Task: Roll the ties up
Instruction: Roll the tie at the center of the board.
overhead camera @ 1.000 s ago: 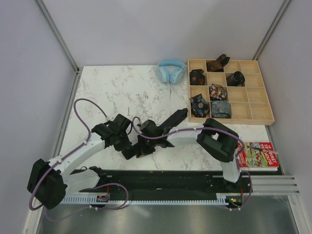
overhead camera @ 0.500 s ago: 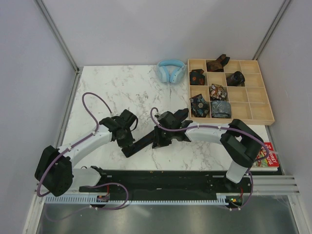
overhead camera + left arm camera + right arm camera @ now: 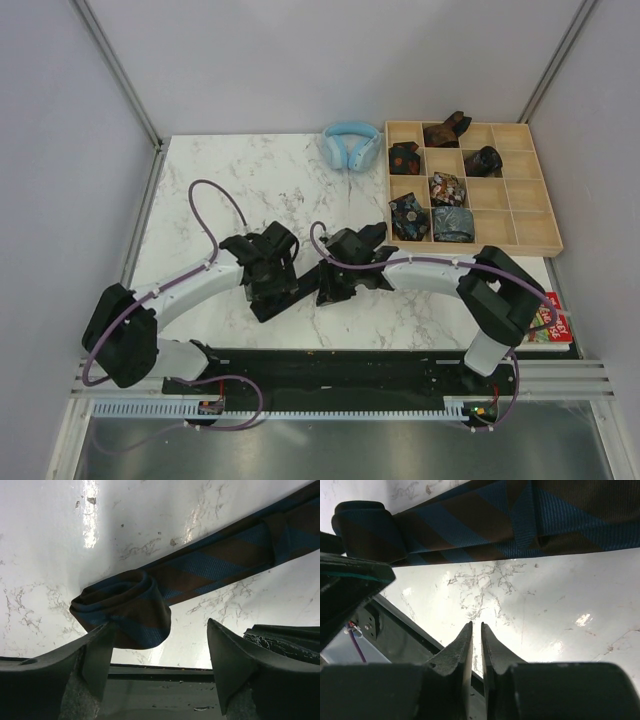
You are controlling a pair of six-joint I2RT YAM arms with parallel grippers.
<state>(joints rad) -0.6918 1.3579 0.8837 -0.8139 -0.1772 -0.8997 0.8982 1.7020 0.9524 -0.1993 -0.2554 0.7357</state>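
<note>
Top external: I see the tie (image 3: 303, 290) as a dark strip near the front edge of the marble desk (image 3: 220, 180), between my left hand (image 3: 272, 292) and right hand (image 3: 335, 290). Its pattern is too small to read here. Plain grey walls (image 3: 300, 60) close in the cell.

Left wrist: the tie is brown with blue stripes. One end is coiled and the rest lies flat toward the upper right. The left hand stands wide open above the coil.

Right wrist: the right hand is almost closed and holds nothing. The tie crosses the top and is cut off at the frame.
</note>
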